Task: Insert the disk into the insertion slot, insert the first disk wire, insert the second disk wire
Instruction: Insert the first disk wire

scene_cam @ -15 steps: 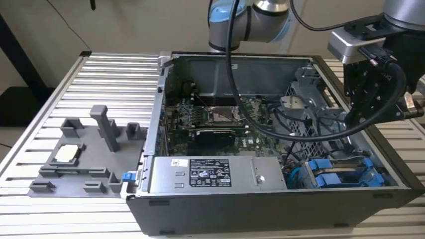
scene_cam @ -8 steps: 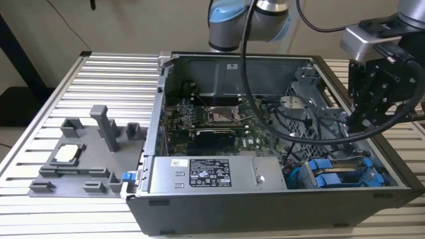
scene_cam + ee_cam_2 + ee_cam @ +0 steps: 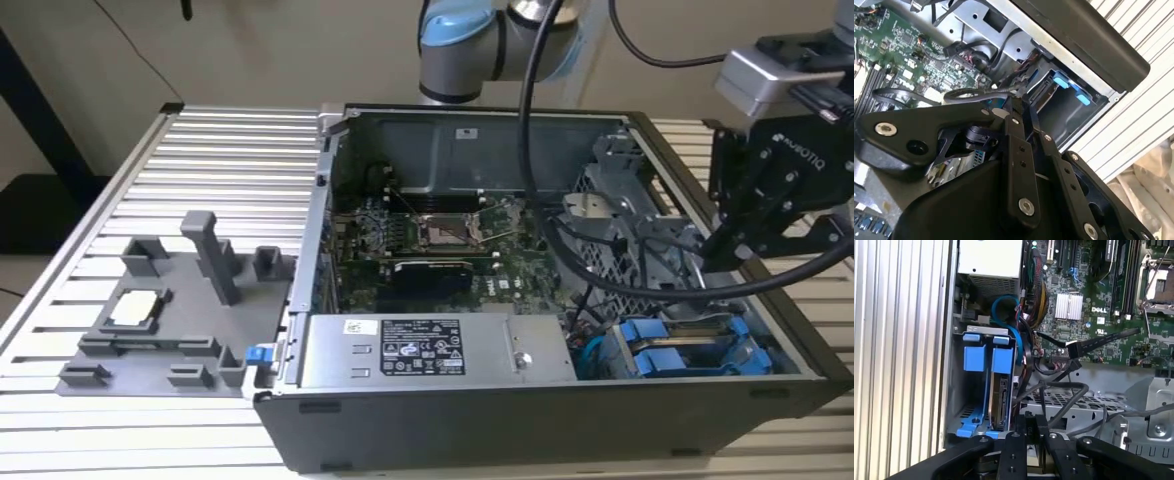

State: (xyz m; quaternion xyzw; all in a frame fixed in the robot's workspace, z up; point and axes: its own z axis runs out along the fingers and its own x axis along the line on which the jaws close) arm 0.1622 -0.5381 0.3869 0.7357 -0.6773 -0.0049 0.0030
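The disk (image 3: 999, 400) stands on edge inside the drive bay, its silver side showing below its bright blue frame (image 3: 1002, 360). Beside it on the outer side sits another blue carrier (image 3: 974, 357). In the exterior view the bay with its blue frames (image 3: 687, 350) is at the case's front right corner. My gripper (image 3: 1031, 416) hangs just above the metal cage next to the bay, fingers nearly together, most likely with something thin between them. It also appears in the second wrist view (image 3: 1016, 107) and the exterior view (image 3: 727, 250). A loose black wire with a flat connector (image 3: 1074, 347) lies over the motherboard.
The open computer case (image 3: 441, 400) lies on a slatted table. Tangled black cables (image 3: 1054, 390) and a blue cable (image 3: 1009, 315) run between bay and motherboard (image 3: 427, 240). The power supply (image 3: 414, 350) sits along the front wall. A grey fixture (image 3: 174, 310) stands on the exterior view's left.
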